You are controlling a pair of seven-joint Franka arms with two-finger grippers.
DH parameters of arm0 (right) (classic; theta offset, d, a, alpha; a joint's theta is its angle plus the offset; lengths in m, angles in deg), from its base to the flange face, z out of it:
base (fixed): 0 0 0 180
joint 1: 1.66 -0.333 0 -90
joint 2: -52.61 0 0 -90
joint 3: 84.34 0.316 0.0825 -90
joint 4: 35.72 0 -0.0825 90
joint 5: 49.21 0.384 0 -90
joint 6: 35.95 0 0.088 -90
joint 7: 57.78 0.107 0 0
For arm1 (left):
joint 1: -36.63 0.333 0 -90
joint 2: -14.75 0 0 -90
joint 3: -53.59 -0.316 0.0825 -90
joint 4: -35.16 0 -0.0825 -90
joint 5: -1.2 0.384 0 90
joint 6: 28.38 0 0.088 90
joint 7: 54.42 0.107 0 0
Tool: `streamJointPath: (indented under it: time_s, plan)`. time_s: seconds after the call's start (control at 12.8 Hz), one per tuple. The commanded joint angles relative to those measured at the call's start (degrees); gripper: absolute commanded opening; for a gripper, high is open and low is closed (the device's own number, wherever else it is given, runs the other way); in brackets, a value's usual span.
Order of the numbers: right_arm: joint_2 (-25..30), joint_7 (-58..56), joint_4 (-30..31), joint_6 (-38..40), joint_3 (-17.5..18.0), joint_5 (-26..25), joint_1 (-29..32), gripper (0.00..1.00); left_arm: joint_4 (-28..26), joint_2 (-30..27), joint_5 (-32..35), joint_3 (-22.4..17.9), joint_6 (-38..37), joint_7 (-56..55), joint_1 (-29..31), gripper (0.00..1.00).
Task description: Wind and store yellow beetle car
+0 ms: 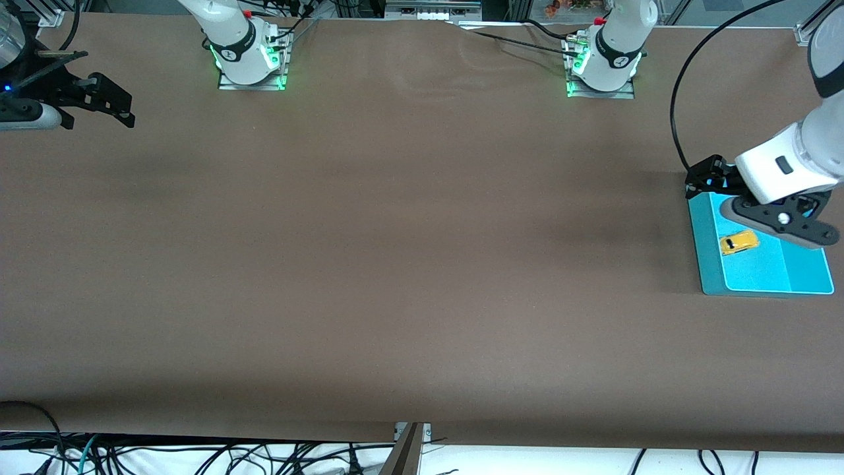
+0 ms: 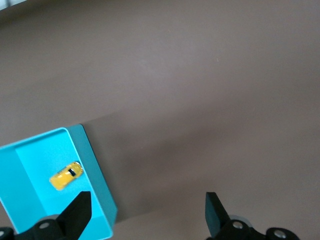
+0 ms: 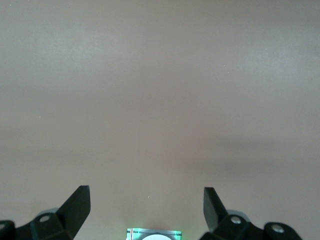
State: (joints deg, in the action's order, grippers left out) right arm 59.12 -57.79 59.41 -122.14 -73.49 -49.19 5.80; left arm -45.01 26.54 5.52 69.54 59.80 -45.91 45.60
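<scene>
The yellow beetle car (image 1: 738, 243) (image 2: 66, 175) lies inside a shallow cyan tray (image 1: 808, 277) (image 2: 27, 160) at the left arm's end of the table. My left gripper (image 1: 709, 200) (image 2: 147, 197) hangs open over the tray's edge on the robots' side. One of its fingers (image 2: 77, 210) is over the tray beside the car, and the other is over bare table; nothing is between them. My right gripper (image 1: 115, 99) (image 3: 146, 190) waits open and empty above the table at the right arm's end.
A brown cloth covers the whole table (image 1: 395, 264). The two arm bases (image 1: 250, 63) (image 1: 603, 72) stand along the robots' edge, and the right one's green-lit plate (image 3: 152, 234) shows in the right wrist view. A black cable (image 1: 676, 112) loops above the tray.
</scene>
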Motion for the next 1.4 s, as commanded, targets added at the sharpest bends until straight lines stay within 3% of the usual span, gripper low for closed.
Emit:
streamJointPath:
  time_s: [0.0, 0.23, 1.32]
  plan:
    - [-0.5, 0.7, -1.5, 1.2, 0.0, 0.9, 0.1, 1.0, -12.9, -9.8, -3.1, -7.2, 7.6, -8.9, -6.1, 1.0]
    - [-0.5, 0.7, -1.4, 1.3, 0.0, 0.8, 0.1, 1.0, -15.4, -11.4, -4.2, -12.8, 8.5, -8.3, -9.8, 1.0]
    - [-0.5, 0.7, -1.4, 1.4, 0.0, 0.8, 0.1, 1.0, -18.5, -14.2, -1.3, -12.7, 5.9, -5.9, -9.7, 1.0]
